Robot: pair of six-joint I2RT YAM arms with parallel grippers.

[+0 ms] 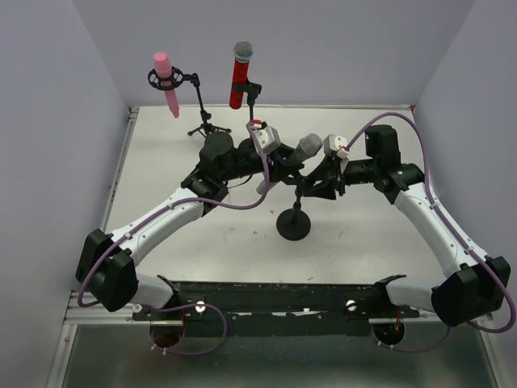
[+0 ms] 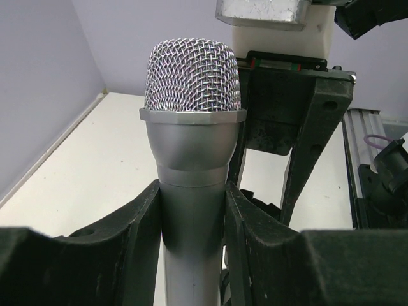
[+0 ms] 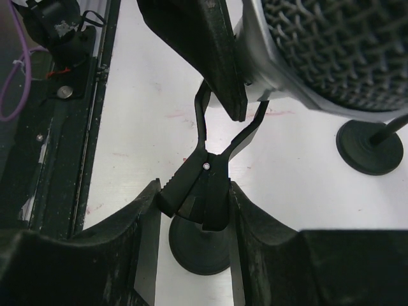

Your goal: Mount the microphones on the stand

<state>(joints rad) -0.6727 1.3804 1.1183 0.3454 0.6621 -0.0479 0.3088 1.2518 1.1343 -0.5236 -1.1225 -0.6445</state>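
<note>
Top external: fixed high above and behind the arm bases, tilted down and forward, taking in the whole white table (image 1: 355, 242) from far off.

Left wrist: set low behind the left gripper (image 2: 191, 210), facing along it, very close on the silver-grey microphone (image 2: 191, 127).

Right wrist: aimed steeply down past the right gripper (image 3: 191, 210), close on the black clip (image 3: 204, 182) and the round base (image 3: 197, 252) beneath.

Shared by all three: that microphone and the table. At the right wrist view's right edge, a second base (image 3: 370, 150), perhaps the red microphone's.
</note>
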